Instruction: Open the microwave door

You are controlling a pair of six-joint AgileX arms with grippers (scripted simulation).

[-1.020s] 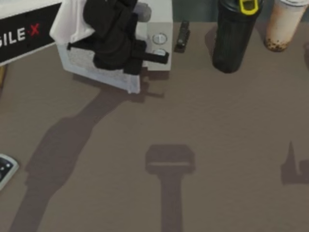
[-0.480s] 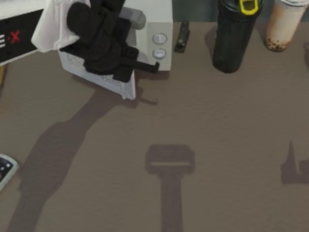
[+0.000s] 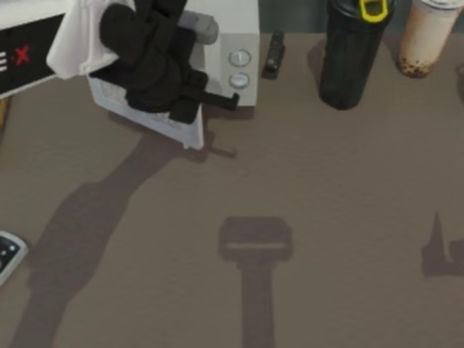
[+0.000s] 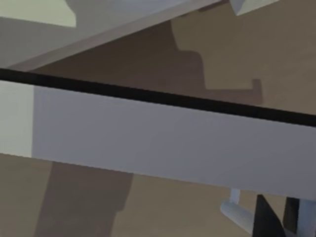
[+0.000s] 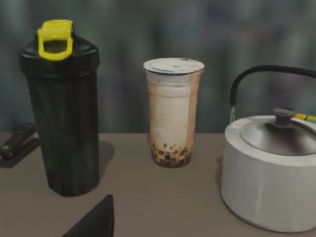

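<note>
The white microwave (image 3: 233, 29) stands at the table's back left, its two round knobs (image 3: 239, 69) on the right panel. The microwave door (image 3: 156, 125) is swung partly out, hinged at the left, with its free edge toward the table's middle. My left gripper (image 3: 192, 105) hangs over the door's free end, shut on the door's handle. The left wrist view shows the door's white edge (image 4: 173, 143) up close, with the pale handle (image 4: 237, 213) beside a black finger (image 4: 266, 222). My right gripper (image 5: 98, 222) is parked outside the top view.
A tall black bottle (image 3: 351, 54) with a yellow loop, a milk-tea cup (image 3: 428, 36) and a small black stapler (image 3: 273, 54) line the back. A white kettle (image 5: 269, 170) stands to the right. A flat device (image 3: 9, 254) lies at the left edge.
Since a second ago my left gripper moved left and drew the door's free edge farther out from the microwave. Over the last half second nothing visibly moved.
</note>
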